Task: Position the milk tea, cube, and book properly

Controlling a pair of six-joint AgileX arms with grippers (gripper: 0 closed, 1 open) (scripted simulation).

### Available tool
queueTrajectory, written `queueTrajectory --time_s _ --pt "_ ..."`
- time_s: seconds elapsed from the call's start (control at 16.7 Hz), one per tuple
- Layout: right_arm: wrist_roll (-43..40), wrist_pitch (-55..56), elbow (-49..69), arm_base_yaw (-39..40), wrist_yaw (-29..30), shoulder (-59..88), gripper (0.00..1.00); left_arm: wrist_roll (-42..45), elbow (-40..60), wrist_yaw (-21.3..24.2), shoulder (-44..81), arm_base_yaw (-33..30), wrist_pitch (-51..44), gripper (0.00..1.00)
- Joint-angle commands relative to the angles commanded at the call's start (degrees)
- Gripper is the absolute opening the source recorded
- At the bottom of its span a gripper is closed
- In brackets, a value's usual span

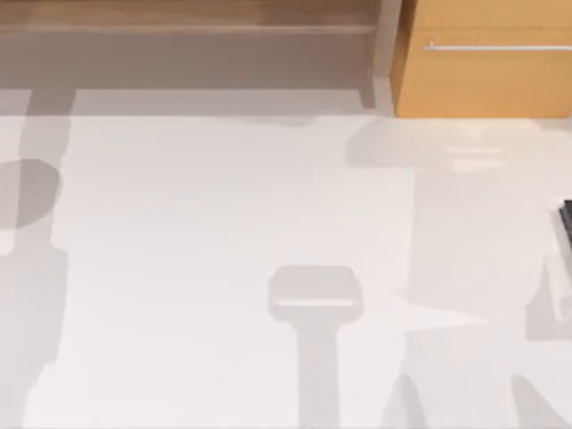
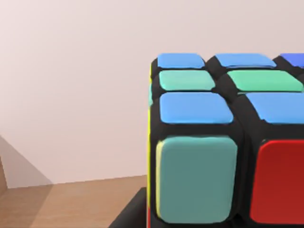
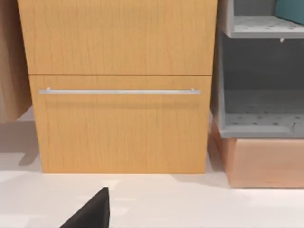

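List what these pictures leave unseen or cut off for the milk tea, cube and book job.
- cube: in the left wrist view it is cut off by the picture's edges, so what holds it or bears it is unclear.
- cabinet: cut by the top view's upper and right edges; its drawer is closed in the right wrist view, contents hidden.
- dark part: right wrist view, cropped at the lower edge; whether it belongs to the fingers is unclear.
- grey shelf unit: cropped at the edge.

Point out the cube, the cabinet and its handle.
cube (image 2: 197,178): left wrist view, on a teal sticker.
cabinet (image 3: 118,38): right wrist view, on its upper wood front.
handle (image 3: 118,92): right wrist view, mid-bar.
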Motion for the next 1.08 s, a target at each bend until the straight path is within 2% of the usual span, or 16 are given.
queueTrajectory --time_s 0.3,0.6,1.08 --pt "0.0 0.0 0.0 0.0 0.0 0.0 1.00 -4.0 4.6 -0.9 9.0 1.3 -1.9 0.00" --pt "0.0 0.0 0.0 0.0 0.0 0.0 1.00 -4.4 4.5 -0.9 9.6 1.4 -2.1 0.00" --pt "0.0 0.0 0.0 0.0 0.0 0.0 1.00 -4.4 4.5 -0.9 9.6 1.4 -2.1 0.60"
